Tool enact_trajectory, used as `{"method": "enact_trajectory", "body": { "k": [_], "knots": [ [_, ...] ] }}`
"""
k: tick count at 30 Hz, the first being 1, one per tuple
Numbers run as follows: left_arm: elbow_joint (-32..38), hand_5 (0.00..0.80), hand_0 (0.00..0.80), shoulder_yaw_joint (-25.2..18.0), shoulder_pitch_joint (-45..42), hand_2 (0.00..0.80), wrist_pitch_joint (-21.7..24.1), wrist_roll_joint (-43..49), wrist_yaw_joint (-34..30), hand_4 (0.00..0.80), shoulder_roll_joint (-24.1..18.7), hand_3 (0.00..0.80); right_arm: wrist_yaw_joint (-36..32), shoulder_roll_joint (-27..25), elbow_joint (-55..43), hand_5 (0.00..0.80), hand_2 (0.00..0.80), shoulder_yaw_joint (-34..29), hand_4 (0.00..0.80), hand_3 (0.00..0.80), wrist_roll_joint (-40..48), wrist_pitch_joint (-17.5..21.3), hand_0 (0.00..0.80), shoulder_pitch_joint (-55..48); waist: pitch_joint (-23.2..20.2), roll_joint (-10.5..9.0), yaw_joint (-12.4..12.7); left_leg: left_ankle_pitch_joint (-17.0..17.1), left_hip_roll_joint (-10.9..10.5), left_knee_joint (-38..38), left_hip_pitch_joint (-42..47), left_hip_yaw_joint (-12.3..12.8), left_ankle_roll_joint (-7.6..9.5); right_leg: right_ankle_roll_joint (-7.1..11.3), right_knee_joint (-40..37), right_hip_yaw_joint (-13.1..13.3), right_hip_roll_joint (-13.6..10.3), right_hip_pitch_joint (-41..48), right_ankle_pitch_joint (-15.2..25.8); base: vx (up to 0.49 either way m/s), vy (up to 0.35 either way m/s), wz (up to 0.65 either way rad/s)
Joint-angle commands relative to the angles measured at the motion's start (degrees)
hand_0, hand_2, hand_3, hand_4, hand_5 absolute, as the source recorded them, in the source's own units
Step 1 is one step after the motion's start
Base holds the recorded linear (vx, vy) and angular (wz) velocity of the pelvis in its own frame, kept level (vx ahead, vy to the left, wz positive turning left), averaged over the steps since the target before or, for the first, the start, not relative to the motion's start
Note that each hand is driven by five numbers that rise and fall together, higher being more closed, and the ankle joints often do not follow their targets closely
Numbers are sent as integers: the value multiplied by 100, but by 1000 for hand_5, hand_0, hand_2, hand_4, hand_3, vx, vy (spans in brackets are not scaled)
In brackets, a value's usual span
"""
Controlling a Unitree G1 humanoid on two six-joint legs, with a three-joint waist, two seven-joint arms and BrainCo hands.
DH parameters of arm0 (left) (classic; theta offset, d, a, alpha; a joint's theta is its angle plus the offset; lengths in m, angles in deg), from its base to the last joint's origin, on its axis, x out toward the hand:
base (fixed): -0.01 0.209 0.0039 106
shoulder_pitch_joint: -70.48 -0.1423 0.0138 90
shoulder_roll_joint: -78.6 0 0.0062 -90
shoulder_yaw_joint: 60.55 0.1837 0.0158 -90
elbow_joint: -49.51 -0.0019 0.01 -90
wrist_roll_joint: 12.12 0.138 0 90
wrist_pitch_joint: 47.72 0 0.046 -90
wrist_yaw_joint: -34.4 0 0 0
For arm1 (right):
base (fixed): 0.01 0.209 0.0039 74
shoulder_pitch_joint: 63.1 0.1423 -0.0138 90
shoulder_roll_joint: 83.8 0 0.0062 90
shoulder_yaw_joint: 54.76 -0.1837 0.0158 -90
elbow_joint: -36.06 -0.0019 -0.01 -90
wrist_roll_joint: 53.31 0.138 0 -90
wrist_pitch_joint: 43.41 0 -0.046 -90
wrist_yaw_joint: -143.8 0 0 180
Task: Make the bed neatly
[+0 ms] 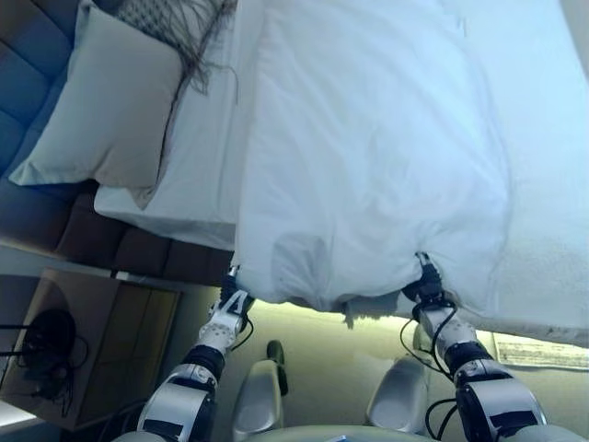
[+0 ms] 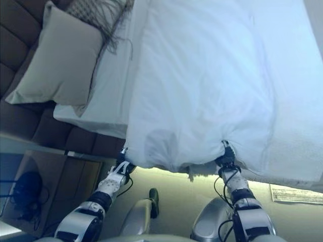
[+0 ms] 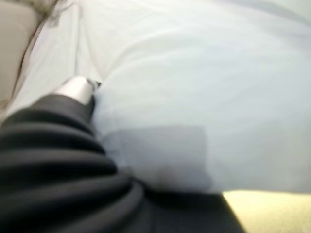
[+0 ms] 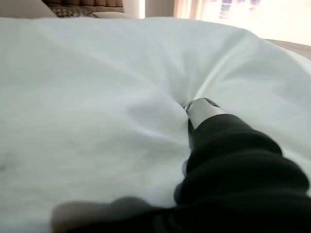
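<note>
A white duvet lies across the bed, its near edge hanging over the side of the mattress. My left hand is shut on the duvet's near left corner; in the left wrist view one finger presses into the cloth. My right hand is shut on the near edge further right, where the cloth gathers into folds around its finger. A grey pillow leans on the dark padded headboard at the left. The white sheet is bare between the pillow and the duvet.
A fringed patterned cushion lies behind the pillow. A wooden nightstand with a black object on it stands at the lower left. A printed paper lies on the floor under the bed's edge at the right.
</note>
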Motion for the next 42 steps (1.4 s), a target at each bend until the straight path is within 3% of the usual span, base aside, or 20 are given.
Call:
{"method": "enact_trajectory", "body": {
  "k": [1, 3, 4, 5, 12, 17, 21, 28, 32, 37, 42],
  "knots": [
    [-122, 800, 800, -117, 315, 800, 222, -84, -221, 800, -281, 800, -170, 279, -559, 800, 800, 90, 800, 800, 36, 112, 800, 472, -5, -169, 288, 1298, -61, -851, -223, -162, 273, 70, 411, 271, -173, 95, -94, -33, -37, 15],
    [-130, 800, 800, -73, 253, 800, 173, -41, -283, 800, -193, 800, -115, 273, -632, 800, 800, 102, 800, 800, 57, 152, 800, 548, 13, -164, 308, 1312, -100, -862, -232, -173, 287, 72, 381, 237, -166, 117, -89, 0, -3, 3],
    [-126, 477, 477, -24, 186, 477, 146, -114, -340, 477, -123, 477, -84, 284, -686, 800, 800, 102, 800, 800, 32, 181, 800, 556, 14, -161, 323, 1309, -119, -875, -209, -172, 298, 75, 354, 209, -166, 148, -81, 46, 8, 1],
    [-112, 0, 0, 5, 103, 0, 76, -176, -398, 0, -76, 0, -112, 289, -712, 800, 800, 93, 800, 800, 13, 189, 800, 519, 10, -163, 334, 1300, -130, -868, -189, -168, 303, 75, 335, 189, -168, 185, -75, 59, 2, 1],
    [-33, 0, 0, 72, -347, 0, -209, 49, -354, 0, -19, 0, -223, 252, -999, 800, 800, -38, 800, 800, -32, 103, 800, 181, -85, -223, 397, 1221, -97, -782, -71, -160, 305, 75, 264, 64, -174, 436, -102, 72, -15, 3],
    [-463, 0, 0, -220, -560, 0, -404, -98, 61, 0, -76, 0, -195, 187, -1139, 800, 800, -127, 800, 800, -48, -41, 800, 141, -156, -258, 443, 1222, 0, -778, -19, -187, 273, 75, 163, -31, -141, 627, -141, 46, -20, 4],
    [-637, 0, 0, -492, -535, 0, -687, -7, -175, 0, -210, 0, -57, 187, -1307, 800, 800, -94, 800, 800, -47, -104, 800, 99, -188, -294, 400, 1219, 40, -812, 75, -178, 265, 75, 146, -16, -184, 701, -150, 47, 20, 3],
    [346, 0, 0, 258, -968, 0, -1273, -166, -982, 0, -63, 0, -199, 62, -1264, 800, 800, -287, 800, 800, 310, 100, 800, 76, -153, -191, 589, 1228, 78, -763, 6, -232, 224, 75, 39, -174, -191, 854, -91, -14, -20, 0],
    [820, 0, 0, 702, -1106, 0, -1637, -709, -1151, 0, 44, 0, -140, 13, -1310, 800, 800, -343, 800, 800, 299, 246, 800, 206, -98, -199, 692, 1248, 101, -721, -87, -252, 217, 75, -19, -278, -161, 932, -70, -52, -67, 9],
    [1104, 0, 0, 1311, -944, 0, -2546, -2065, -883, 0, 128, 0, -189, -55, -1372, 800, 800, -346, 800, 800, 480, 383, 800, 423, 33, -314, 759, 1281, 160, -637, -316, -308, 200, 75, -138, -376, -99, 958, 16, -104, -125, 12],
    [1191, 0, 0, 1946, -698, 0, -2697, -2834, -515, 0, 171, 0, -187, -67, -1449, 800, 800, -237, 800, 800, 678, 545, 800, 729, 201, -468, 765, 1326, 234, -552, -569, -338, 186, 75, -256, -397, -20, 869, 154, -107, -113, 6]
  ]
}}
